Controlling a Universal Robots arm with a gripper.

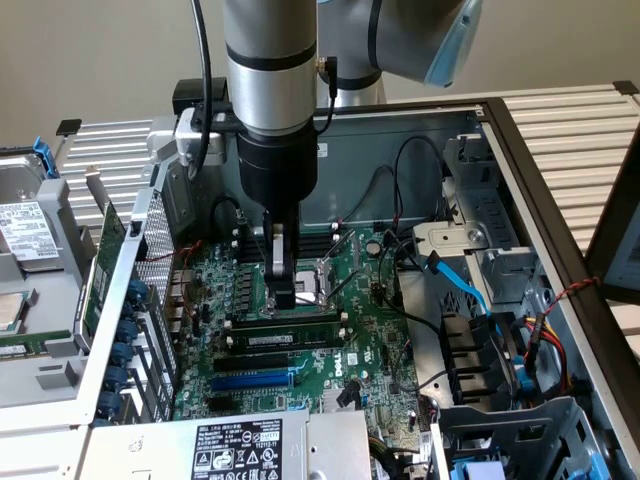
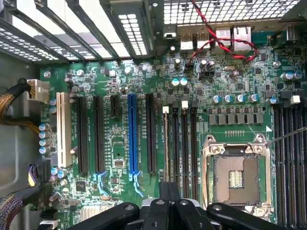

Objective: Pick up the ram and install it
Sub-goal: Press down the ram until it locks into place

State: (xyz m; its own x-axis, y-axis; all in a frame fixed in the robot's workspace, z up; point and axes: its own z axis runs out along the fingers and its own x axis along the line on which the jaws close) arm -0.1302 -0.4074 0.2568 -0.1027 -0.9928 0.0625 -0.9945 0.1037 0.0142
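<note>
The gripper (image 1: pixel 284 297) is standing with its fingers closed, tips hovering above the ram (image 1: pixel 288 329), which is lying along a black memory slot near the middle of the motherboard (image 1: pixel 390 355), just beside the CPU socket (image 1: pixel 325 272). Whether the stick is fully seated cannot be told; it appears to be sitting level in the slot. In my judgement the step still to come is the seating push: pressure should be going straight down, spread evenly so both slot latches are catching, without tilting the stick toward the neighbouring slot. In the wrist view the closed fingers (image 2: pixel 165 201) are hanging over the thin edge of the ram (image 2: pixel 166 143), between the blue expansion slot (image 2: pixel 133 134) and the open socket (image 2: pixel 234 172). Surroundings are crowded: a blue cable (image 1: pixel 465 285) and black wiring are running along the drive-cage edge of the case, and a red-black twisted wire (image 2: pixel 225 43) is crossing the rear-port edge of the motherboard. The exposed socket contacts are the nearest hazard to any sideways slip.
</note>
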